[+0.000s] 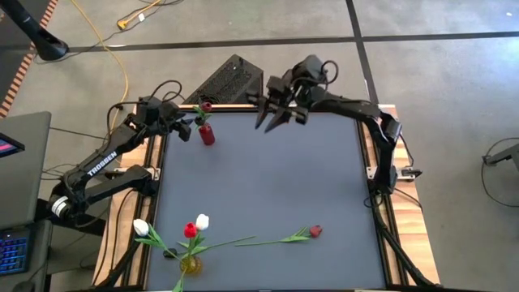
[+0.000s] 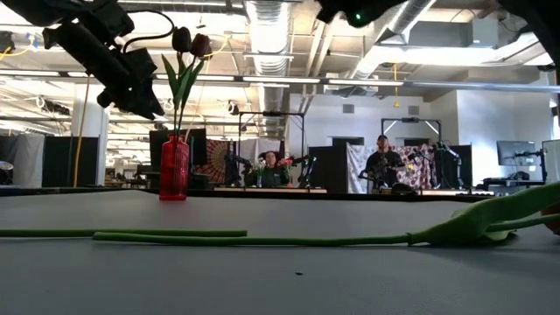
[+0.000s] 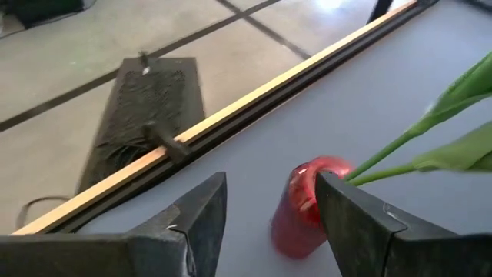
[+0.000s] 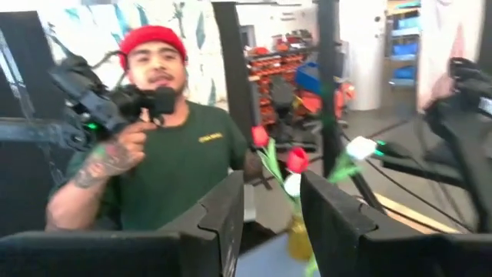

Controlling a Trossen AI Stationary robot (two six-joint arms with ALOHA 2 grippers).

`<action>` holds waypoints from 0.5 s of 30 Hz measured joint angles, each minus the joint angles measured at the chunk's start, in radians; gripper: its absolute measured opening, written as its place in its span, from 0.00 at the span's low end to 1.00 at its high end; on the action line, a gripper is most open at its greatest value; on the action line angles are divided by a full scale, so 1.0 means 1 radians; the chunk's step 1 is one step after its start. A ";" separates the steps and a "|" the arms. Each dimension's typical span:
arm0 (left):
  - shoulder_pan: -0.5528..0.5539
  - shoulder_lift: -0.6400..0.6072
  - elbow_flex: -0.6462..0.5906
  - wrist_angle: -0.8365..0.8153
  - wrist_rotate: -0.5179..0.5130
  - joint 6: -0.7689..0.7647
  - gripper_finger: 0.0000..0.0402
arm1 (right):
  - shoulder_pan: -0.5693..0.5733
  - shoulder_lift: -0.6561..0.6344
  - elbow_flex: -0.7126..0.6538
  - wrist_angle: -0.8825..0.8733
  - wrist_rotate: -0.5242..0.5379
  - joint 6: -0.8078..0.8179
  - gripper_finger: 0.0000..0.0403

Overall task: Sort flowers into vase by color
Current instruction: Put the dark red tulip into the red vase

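Left gripper (image 1: 185, 128) hangs at the far left of the table (image 1: 268, 178), jaws partly open and grasping nothing. The red vase (image 1: 207, 134) stands just beside it; in the left wrist view the vase (image 3: 304, 208) sits between the two fingers (image 3: 204, 215) but slightly beyond them, not clasped. Dark-headed tulips (image 2: 191, 42) stand upright in that vase.

Right gripper (image 1: 276, 113) is raised over the far edge of the table, well apart from every flower. Fingers (image 4: 231, 208) stand parted with nothing between them.

Near edge: yellow vase (image 1: 190, 264) holds a red tulip (image 1: 190, 230) and a white tulip (image 1: 202, 221); another white tulip (image 1: 141, 228) leans out to its left, whether its stem is in the vase is unclear. One loose red tulip (image 1: 315, 231) lies flat on the table right of the yellow vase, stem pointing toward it.

A person (image 4: 165, 146) stands beyond the table.
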 joint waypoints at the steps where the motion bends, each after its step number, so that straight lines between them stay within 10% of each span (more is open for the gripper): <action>1: 0.000 -0.001 0.000 -0.010 -0.017 0.008 0.47 | 0.022 0.000 0.000 -0.002 0.013 0.001 0.38; 15: -0.133 -0.004 0.182 -0.372 -0.121 0.027 0.47 | 0.321 0.000 0.000 -0.453 0.322 -0.330 0.38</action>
